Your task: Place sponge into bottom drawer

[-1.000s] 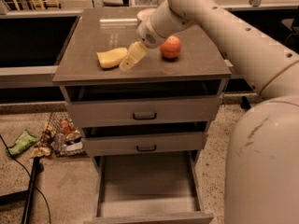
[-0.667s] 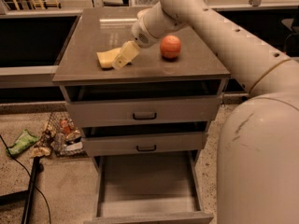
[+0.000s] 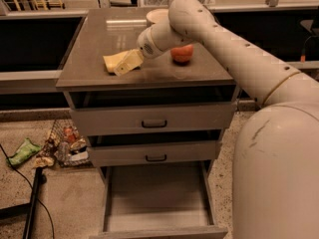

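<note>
Sponge [image 3: 112, 60] sits at the end effector [image 3: 125, 66], arm [image 3: 224, 44] angled across cabinet top [image 3: 89, 44].

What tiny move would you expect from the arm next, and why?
Probably taking hold of the sponge: the gripper sits right at it on the cabinet top, while the bottom drawer stands pulled out below, with no sponge in it.
</note>
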